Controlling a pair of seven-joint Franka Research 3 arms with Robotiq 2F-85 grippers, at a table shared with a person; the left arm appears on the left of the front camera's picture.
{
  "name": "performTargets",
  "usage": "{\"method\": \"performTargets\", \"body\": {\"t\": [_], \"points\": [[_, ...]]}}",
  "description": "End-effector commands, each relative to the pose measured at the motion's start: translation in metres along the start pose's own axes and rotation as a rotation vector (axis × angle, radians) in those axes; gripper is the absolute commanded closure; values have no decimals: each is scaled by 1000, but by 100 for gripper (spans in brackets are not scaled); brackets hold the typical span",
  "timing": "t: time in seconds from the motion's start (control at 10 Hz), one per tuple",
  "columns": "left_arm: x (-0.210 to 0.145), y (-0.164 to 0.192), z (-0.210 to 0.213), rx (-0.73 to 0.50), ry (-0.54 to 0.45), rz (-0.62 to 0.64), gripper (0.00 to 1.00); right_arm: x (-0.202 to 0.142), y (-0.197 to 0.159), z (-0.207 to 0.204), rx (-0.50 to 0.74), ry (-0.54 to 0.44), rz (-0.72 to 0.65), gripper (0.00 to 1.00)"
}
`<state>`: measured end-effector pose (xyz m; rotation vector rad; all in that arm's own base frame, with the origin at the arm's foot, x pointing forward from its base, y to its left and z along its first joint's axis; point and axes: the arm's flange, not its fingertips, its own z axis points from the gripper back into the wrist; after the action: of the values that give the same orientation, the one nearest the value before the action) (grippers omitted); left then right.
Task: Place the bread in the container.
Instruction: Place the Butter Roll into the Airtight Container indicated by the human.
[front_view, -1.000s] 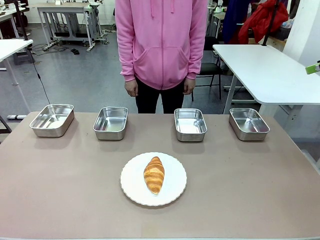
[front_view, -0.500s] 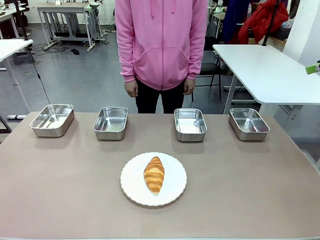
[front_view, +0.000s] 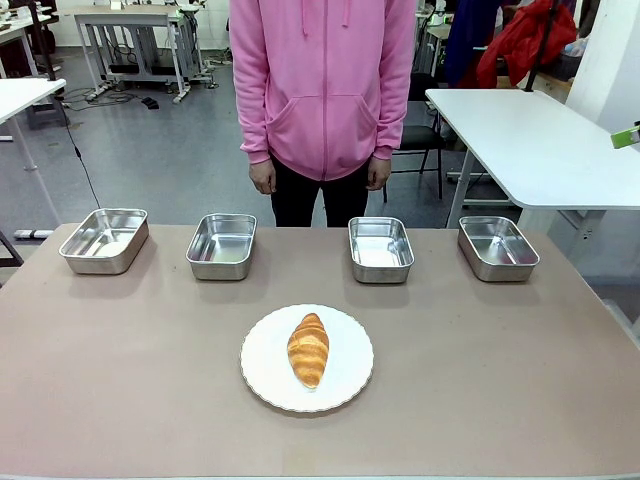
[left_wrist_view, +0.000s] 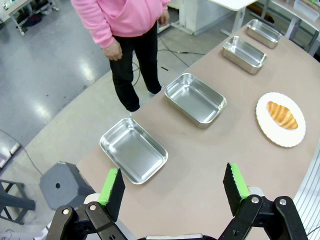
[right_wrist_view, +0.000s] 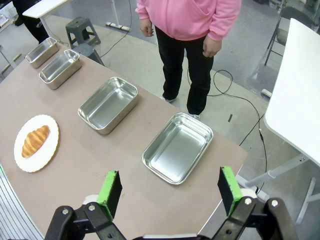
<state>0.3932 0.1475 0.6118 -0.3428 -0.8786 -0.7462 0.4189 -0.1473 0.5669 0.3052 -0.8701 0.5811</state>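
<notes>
— Where's the croissant (front_view: 308, 349)?
— On the white plate (front_view: 262, 372), mid-worktop (front_view: 120, 380), nearer the robot. Four steel trays (front_view: 381, 272) stand in a row beyond it, well apart from it.
— And the fingers?
— The left fingers (left_wrist_view: 111, 187) are spread wide, holding nothing. The right fingers (right_wrist_view: 111, 192) are the same, both raised above the worktop.

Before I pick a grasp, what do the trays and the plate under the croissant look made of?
Trays: metal, probably stainless steel, with a polished finish. The walls and floors show bright, mirror-like reflections.
Plate: white, smooth and matte-looking, with a scalloped rim. It could be ceramic or plastic; the look leaves that open.
</notes>
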Motion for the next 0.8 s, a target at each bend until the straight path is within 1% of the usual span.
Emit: {"method": "performTargets", "body": {"t": [0.0,0.7], "points": [[1,-1,1,-5,-7,-7,0,0,-3,-1,10,-28,12,0],[1,-1,1,-5,-7,-7,0,0,-3,-1,10,-28,12,0]]}}
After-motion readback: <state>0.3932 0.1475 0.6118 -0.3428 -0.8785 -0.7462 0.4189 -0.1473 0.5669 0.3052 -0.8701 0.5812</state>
